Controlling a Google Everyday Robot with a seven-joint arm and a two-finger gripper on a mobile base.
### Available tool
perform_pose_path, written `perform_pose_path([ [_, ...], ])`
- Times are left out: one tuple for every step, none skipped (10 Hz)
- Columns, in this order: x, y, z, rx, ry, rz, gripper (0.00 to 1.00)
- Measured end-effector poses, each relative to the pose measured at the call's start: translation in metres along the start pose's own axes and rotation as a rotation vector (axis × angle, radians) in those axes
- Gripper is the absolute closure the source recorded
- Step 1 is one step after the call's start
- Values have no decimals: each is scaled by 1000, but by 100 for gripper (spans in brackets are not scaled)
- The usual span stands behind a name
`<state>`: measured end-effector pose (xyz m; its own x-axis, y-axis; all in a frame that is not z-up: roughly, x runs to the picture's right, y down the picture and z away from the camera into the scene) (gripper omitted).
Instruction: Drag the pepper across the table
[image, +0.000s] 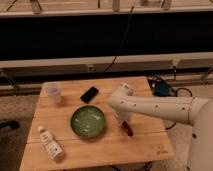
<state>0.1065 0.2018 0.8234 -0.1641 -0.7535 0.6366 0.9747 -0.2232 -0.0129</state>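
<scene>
Camera view, gripper (122, 120) over pepper (128, 128), table (145, 142)

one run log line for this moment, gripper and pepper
task: drag pepper | gripper: low over table, at pepper's upper end, right of green bowl | contact: unclear
</scene>
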Motion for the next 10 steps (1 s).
perform_pose_path([
  [0,-6,-2,-19,5,-31,100],
  [1,-14,-5,-31,9,-59,100],
  [2,-20,-7,-42,12,-83,100],
  [1,-23,-9,-58,15,-112,100],
  [1,-28,-10,-73,21,-145,100],
  [1,-40,-12,-82,24,-183,100],
  [1,-48,-12,-91,28,-212,100],
  [1,-55,-10,-109,32,-269,100],
  [0,-59,-8,-117,34,-293,100],
  [0,-60,-6,-119,36,-303,100],
])
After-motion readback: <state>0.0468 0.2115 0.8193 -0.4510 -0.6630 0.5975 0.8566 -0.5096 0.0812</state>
